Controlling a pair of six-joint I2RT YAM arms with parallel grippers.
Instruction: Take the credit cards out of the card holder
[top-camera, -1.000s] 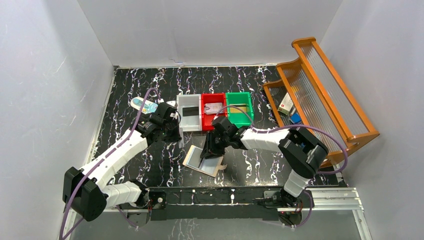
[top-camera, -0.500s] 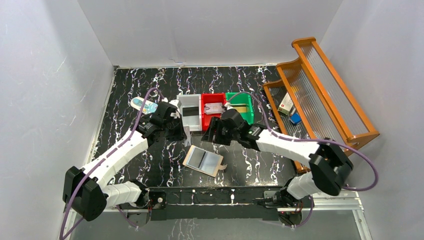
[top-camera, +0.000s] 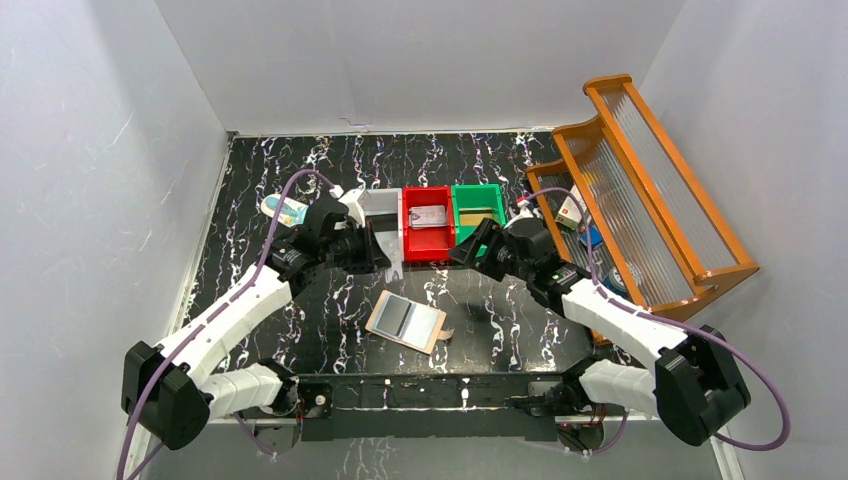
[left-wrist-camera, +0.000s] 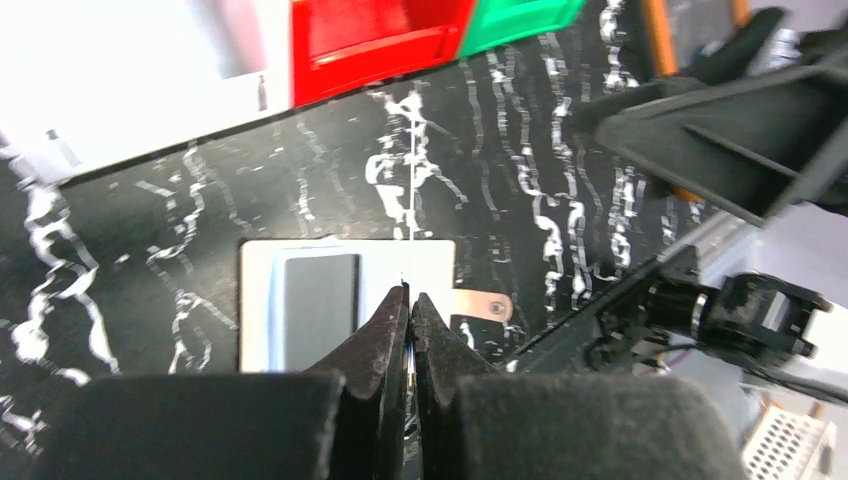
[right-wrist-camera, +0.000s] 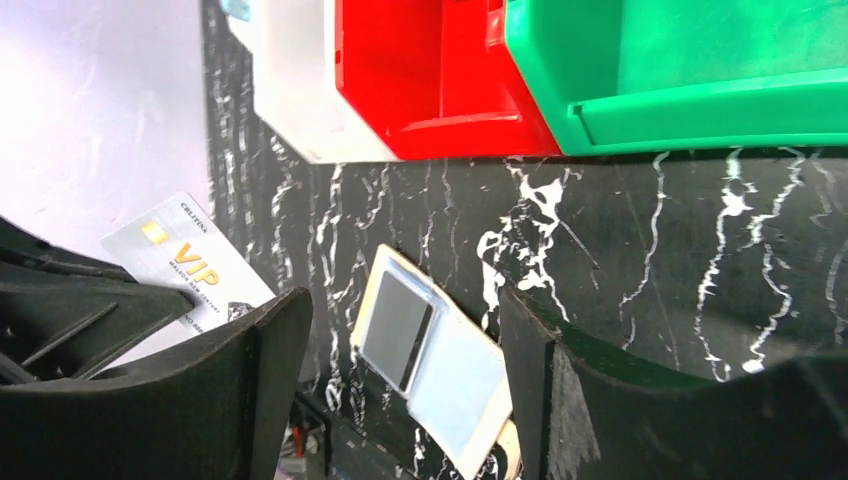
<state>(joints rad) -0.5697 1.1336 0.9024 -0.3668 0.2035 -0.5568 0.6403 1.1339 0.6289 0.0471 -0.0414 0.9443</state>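
The card holder (top-camera: 405, 322) lies open and flat on the black marbled table, tan tab at its right. A dark grey credit card (top-camera: 392, 315) (right-wrist-camera: 397, 330) sits in its left pocket; the pale blue right pocket (right-wrist-camera: 455, 385) shows nothing. My left gripper (top-camera: 372, 250) (left-wrist-camera: 410, 295) hangs above the holder's far edge, shut on a silvery-grey credit card (right-wrist-camera: 185, 262) with gold VIP lettering, edge-on in the left wrist view. My right gripper (top-camera: 470, 248) (right-wrist-camera: 402, 298) stands open and holds nothing, off to the holder's right, in front of the green bin (top-camera: 495, 200).
White bin (top-camera: 385, 203), red bin (top-camera: 410, 240) and the green bin stand in a row behind the holder; a card lies in the red one. A wooden rack (top-camera: 640, 200) with small boxes fills the right side. A blue-white object (top-camera: 285, 210) lies back left.
My right gripper has lifted away from the card holder, swung right toward the green bin and opened wider. My left gripper has shifted right with its card.
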